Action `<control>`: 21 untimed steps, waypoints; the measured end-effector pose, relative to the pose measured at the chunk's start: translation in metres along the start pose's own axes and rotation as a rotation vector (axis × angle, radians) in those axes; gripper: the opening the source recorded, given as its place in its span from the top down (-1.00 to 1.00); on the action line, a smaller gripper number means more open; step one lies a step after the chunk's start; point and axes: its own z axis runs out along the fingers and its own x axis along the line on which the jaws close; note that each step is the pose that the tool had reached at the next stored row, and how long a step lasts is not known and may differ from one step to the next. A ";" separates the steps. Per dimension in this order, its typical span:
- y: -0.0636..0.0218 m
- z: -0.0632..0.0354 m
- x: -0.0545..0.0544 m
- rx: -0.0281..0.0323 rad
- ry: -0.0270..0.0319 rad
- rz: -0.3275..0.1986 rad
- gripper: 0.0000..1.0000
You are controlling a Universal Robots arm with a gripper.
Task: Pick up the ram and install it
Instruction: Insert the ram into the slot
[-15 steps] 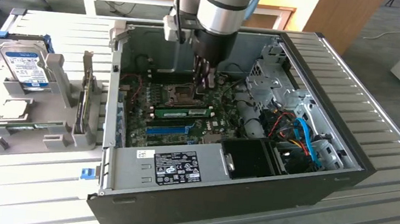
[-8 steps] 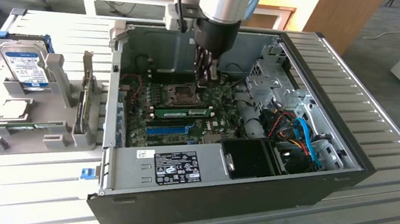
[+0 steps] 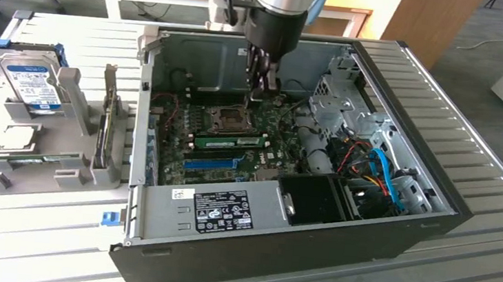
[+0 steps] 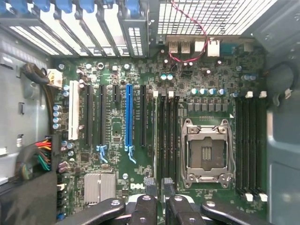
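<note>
- The case [image 3: 428, 220] lies open on the table [image 3: 30, 237], with the board [image 3: 175, 168] showing inside.
- The arm [image 3: 281, 5] comes down from 12 o'clock in the exterior view.
- The gripper [image 3: 261, 97] hangs inside the case, over the board. It is at 1 o'clock from the socket [image 3: 231, 118].
- In the wrist view the gripper [image 4: 158, 183] has its fingertips [image 4: 150, 185] a small way apart. Nothing is between them, so it holds nothing.
- The ram [image 3: 233, 141] is on the board. It is a long green stick, just beside the socket at 6 o'clock from it.
- The gripper is near the ram but does not touch it.
- The blue slot [image 3: 208, 163] is near the ram, at 7 o'clock from it. In the wrist view the blue slot [image 4: 128, 117] runs next to black slots [image 4: 166, 136], and these lie beside the socket [image 4: 206, 152].
- A black box [image 3: 315, 199] sits at 4 o'clock from the ram.
- A grey rack [image 3: 73, 172] stands on the table at 9 o'clock from the case.
- A hard drive [image 3: 35, 85] stands in the rack at its 12 o'clock end.
- A thin green strip [image 3: 36, 159] lies in the rack at 6 o'clock from the hard drive.
</note>
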 end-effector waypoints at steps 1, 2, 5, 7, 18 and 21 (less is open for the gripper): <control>0.0001 -0.0025 0.000 0.0000 0.0000 0.000 0.62; 0.0002 -0.0049 0.000 0.0000 0.0000 0.000 0.62; 0.0005 -0.0116 0.000 0.0000 0.0000 0.000 0.62; 0.0007 -0.0161 0.000 0.0000 0.0000 0.000 0.62; 0.0014 -0.0328 0.000 0.0000 0.0000 0.000 0.62; 0.0015 -0.0348 0.000 0.0000 0.0000 0.000 0.62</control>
